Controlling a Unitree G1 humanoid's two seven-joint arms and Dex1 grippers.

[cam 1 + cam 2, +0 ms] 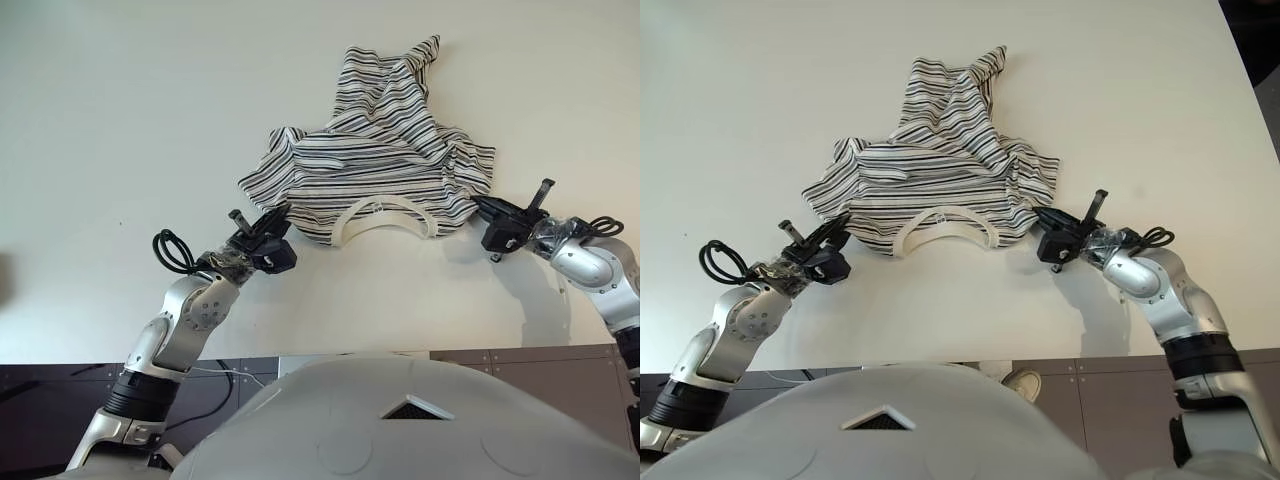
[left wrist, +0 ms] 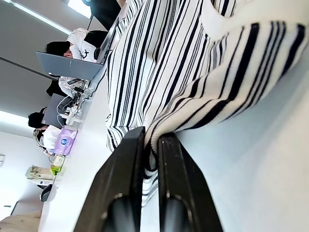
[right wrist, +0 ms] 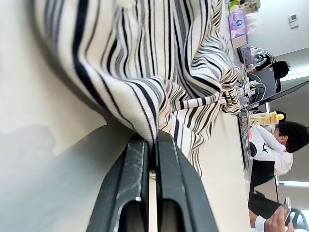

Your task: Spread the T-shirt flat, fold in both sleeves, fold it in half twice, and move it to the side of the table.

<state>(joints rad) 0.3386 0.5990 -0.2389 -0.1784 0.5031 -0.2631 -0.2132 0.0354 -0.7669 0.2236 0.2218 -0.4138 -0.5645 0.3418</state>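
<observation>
Here the striped T-shirt (image 1: 375,140) lies crumpled, not flat, at the middle of the white table (image 1: 100,150), its white collar (image 1: 385,212) on the near side betw. both grippers. Past the cloth, well apart, a laptop (image 2: 67,65) and a purple pack (image 2: 67,141) stand. The left gripper (image 1: 276,217) lies low at near-left w/ elbow bent, jaws pinching the shirt's edge; the right gripper (image 1: 480,205) mirrors it at near-right, jaws pressed on the striped edge too.

Bright, even overhead light falls on the table (image 1: 100,150), casting soft shadows.
</observation>
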